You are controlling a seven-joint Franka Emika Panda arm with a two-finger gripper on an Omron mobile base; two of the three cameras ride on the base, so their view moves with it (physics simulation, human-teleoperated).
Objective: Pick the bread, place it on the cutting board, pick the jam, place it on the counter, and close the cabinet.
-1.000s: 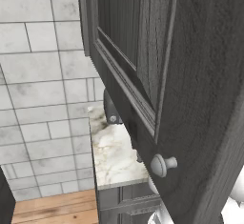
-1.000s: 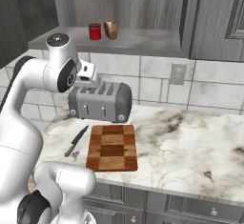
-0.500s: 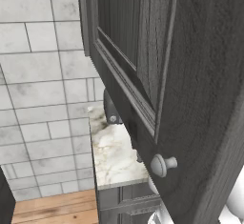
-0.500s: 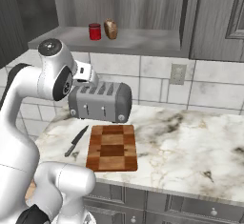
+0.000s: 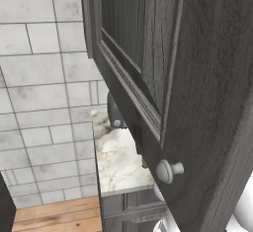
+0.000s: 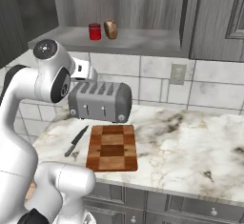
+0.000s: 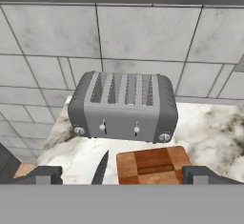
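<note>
Swung a bit further left w/ the upper arm vs a sec ago in right base view; nothing else shifted; toaster, board, knife all as before. Gripper [image 7: 122, 175] hung wide open, empty, fingertips [image 7: 42, 175] far apart, aimed at toaster [image 7: 123, 106] & tiled wall. Bread [image 6: 111, 29] sat on open cabinet shelf [image 6: 143, 41], just beside red jam jar [image 6: 95, 31], well above cutting board [image 6: 113, 147] on counter [image 6: 190, 142]. Judged light, crumbly, a bit soft; best pinched across its narrow sides, gently. Jam prob heavier, smooth, slippery; liable to get knocked when going for the loaf. Toaster stood between arm & shelf; knife [image 6: 76, 141] lay left of board; cabinet door [image 5: 188, 78] swung open, close on the left.
</note>
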